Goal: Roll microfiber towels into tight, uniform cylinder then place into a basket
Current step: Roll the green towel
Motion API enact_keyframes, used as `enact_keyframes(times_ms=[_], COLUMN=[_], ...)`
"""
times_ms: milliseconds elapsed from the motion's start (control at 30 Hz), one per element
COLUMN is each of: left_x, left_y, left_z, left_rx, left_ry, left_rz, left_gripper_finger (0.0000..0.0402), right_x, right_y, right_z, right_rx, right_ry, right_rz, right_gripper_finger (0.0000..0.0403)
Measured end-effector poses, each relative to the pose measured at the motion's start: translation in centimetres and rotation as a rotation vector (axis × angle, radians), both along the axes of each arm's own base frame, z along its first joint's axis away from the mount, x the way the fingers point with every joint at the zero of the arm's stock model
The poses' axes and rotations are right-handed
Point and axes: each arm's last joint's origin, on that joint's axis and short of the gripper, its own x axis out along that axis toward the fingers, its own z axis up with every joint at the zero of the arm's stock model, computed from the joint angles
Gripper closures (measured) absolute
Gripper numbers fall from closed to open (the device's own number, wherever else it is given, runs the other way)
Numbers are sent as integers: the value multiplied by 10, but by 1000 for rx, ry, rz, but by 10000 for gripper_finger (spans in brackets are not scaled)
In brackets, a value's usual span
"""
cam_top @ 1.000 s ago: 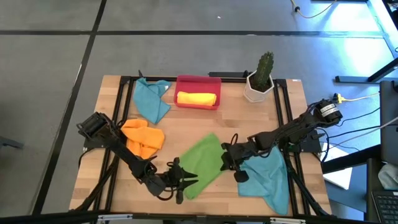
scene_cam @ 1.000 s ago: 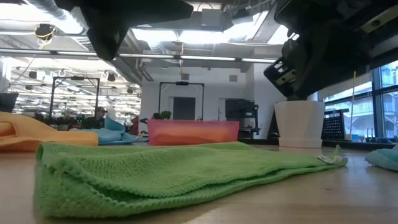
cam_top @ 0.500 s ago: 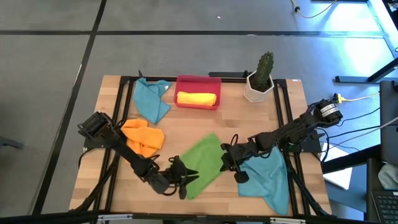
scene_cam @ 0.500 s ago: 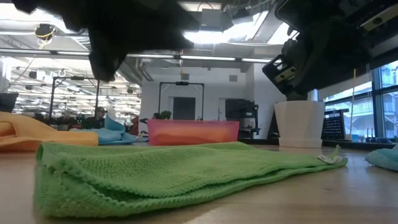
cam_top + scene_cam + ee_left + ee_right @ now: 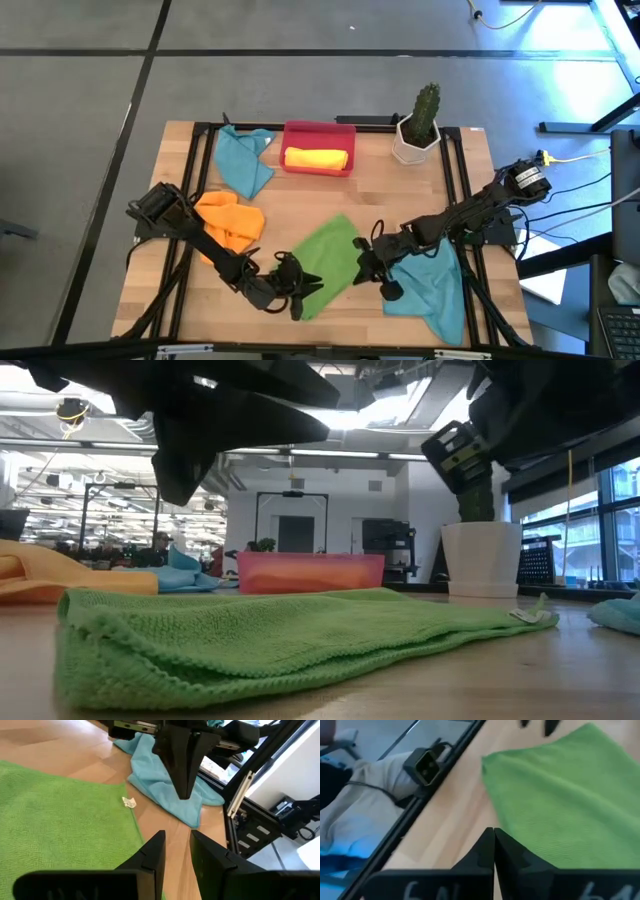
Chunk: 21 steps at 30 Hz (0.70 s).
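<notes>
While one yellow roll [image 5: 317, 158] already lies in the red basket [image 5: 318, 131] at the far edge of the tabletop [image 5: 320, 205], most of the job is left, by my reading: four towels are unrolled. The green towel [image 5: 322, 262] lies folded flat in the near middle, between the two hands. An orange towel [image 5: 230, 220] sits crumpled by the left arm, a teal towel [image 5: 244, 160] just beside the basket, and a second teal towel [image 5: 428, 283] under the right arm. The left hand [image 5: 297, 288] hovers over the green towel's near corner, its fingers a small way apart and pinching nothing in the left wrist view. The right hand [image 5: 374, 270] hangs at the towel's opposite edge, fingers pressed together and empty. A cactus pot [image 5: 417, 135] stands near the basket on its right, well clear of the green towel. Nothing blocks the path from that towel to the basket, though the yellow roll takes up much of the basket's room.
</notes>
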Motion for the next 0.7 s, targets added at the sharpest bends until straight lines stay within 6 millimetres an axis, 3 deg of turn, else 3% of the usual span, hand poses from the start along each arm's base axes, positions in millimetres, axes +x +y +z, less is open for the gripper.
enact_keyframes(times_ms=[333,500,700], left_x=[16,25,23], left_y=[12,21,12], left_z=[-27,-21,-10], left_rx=[-77,-72,18], left_ry=[46,0,-84], left_rz=[-49,-63,-150], left_gripper_finger=[321,321,321], right_x=[0,0,0], right_y=[-1,-1,-1], right_z=[-2,-7,-11], right_rx=[-3,-15,-14], right_ry=[12,43,67], right_rz=[-6,-6,8], right_gripper_finger=[397,397,397])
